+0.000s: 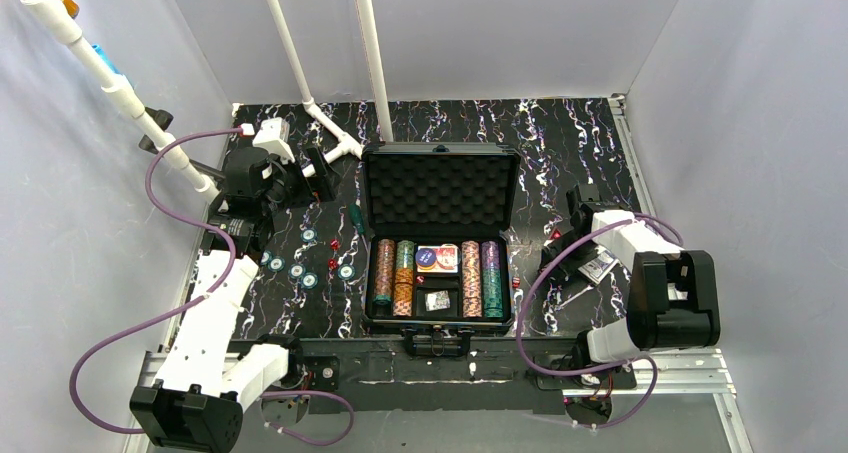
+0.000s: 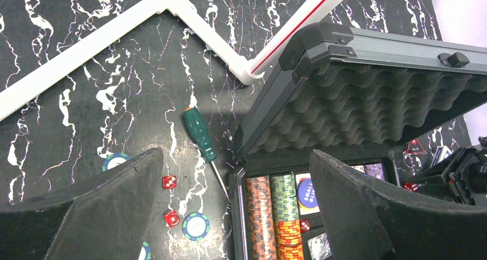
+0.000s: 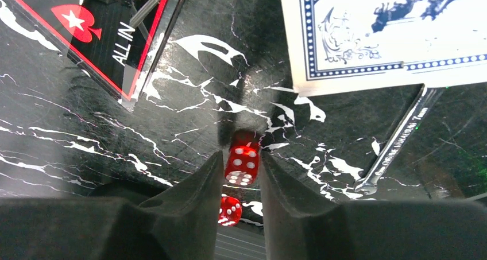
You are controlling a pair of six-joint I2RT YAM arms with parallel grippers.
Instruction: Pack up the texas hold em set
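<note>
Red die (image 3: 242, 163) is clamped between the fingers (image 3: 195, 197) of the right gripper (image 3: 241, 167), which press on both its sides, low over the table (image 3: 172, 128) to the right of the open case (image 1: 440, 188). A second die (image 3: 230, 210) lies just to its left, and the triangle piece (image 3: 109, 36) and card deck (image 3: 390, 30) lie near. Recommended: lift straight up so the second die is not dragged, clear the case rim, and release low into a free compartment. The left gripper (image 2: 235, 156) hangs spread wide and empty by the case's left wall.

Red white-pipped dice (image 3: 241, 165), black white-veined table (image 3: 86, 145), green screwdriver handle (image 2: 199, 135)
</note>
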